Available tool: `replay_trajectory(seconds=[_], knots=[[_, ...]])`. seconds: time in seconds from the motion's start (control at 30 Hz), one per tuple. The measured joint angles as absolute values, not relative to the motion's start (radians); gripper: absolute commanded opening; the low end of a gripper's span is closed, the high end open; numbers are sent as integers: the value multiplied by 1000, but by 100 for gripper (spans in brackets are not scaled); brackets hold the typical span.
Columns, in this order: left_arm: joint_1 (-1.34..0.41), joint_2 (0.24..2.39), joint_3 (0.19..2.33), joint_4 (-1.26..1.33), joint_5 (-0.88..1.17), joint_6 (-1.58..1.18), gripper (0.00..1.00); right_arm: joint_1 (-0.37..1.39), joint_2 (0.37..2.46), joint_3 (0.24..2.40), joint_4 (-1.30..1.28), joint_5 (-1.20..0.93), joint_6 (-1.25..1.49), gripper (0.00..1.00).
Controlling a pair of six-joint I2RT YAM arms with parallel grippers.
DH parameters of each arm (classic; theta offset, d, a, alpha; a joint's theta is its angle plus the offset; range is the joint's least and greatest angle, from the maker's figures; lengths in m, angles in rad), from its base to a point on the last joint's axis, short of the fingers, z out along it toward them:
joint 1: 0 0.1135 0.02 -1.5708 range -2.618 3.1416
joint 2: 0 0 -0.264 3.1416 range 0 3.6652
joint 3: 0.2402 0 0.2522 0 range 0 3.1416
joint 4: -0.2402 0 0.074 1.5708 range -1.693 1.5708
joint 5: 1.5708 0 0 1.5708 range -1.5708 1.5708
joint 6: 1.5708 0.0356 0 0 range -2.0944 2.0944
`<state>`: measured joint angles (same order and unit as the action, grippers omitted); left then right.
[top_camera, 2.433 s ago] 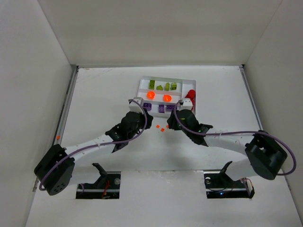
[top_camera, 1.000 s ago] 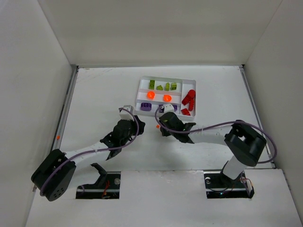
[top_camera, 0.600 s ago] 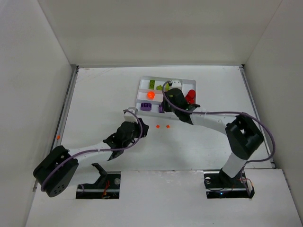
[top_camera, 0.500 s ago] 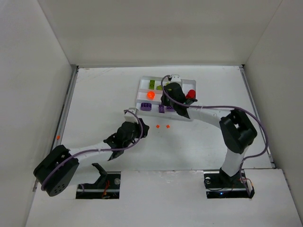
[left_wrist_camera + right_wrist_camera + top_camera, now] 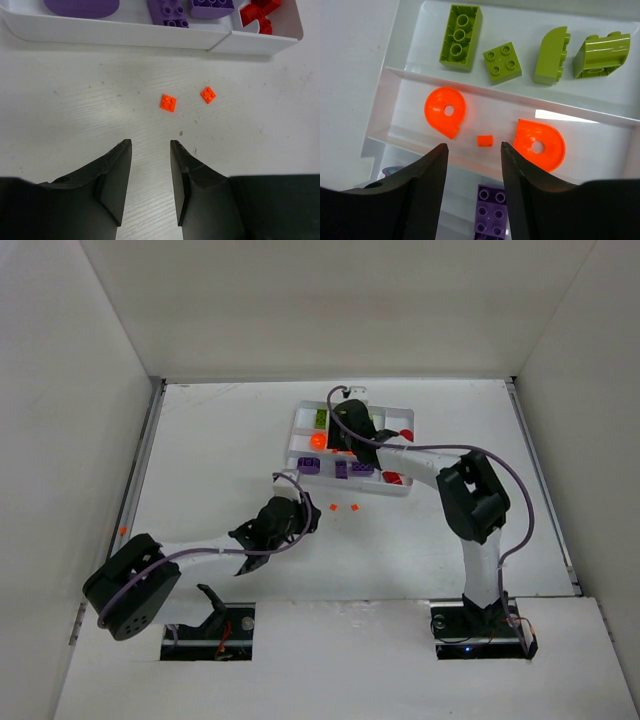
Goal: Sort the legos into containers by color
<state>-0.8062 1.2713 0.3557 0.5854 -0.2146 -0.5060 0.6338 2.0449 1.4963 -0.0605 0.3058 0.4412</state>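
Right wrist view: the right tool (image 5: 473,147), parted and empty, hangs over the middle slot of the tray (image 5: 420,76), where a small orange brick (image 5: 485,140) lies. The left tool (image 5: 150,145), also parted and empty, faces two orange bricks (image 5: 168,102) on the tabletop (image 5: 75,100). The tray sits near its far edge.

The white tray (image 5: 600,117) holds four lime green pieces (image 5: 462,35) in its far slot. In the middle slot lie two round orange pieces (image 5: 445,110) with a tiny orange brick (image 5: 484,140) between them. Purple bricks (image 5: 167,12) sit in the near slot and red pieces (image 5: 257,12) in the end slot. Two small orange plates (image 5: 168,102) lie flat outside, near the tray's near wall.
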Motion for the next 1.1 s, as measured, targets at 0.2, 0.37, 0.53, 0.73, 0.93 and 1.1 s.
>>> replay_trajectory(seconds=[0.2, 0.37, 0.53, 0.73, 0.93, 1.1], knots=[[-866, 1325, 403, 582, -248, -476, 38, 634, 1948, 1386, -38, 308, 440, 44], [-904, 1418, 485, 553, -267, -450, 38, 636, 1676, 1072, 34, 323, 453, 36], [-924, 1518, 584, 491, -306, -433, 38, 643, 1498, 863, 96, 331, 489, 38], [-928, 1633, 664, 448, -335, -391, 37, 651, 1419, 748, 120, 329, 521, 41], [-923, 1685, 702, 439, -345, -352, 37, 649, 1374, 719, 152, 313, 548, 42], [-921, 1727, 748, 437, -345, -328, 31, 649, 1373, 719, 174, 302, 554, 42]])
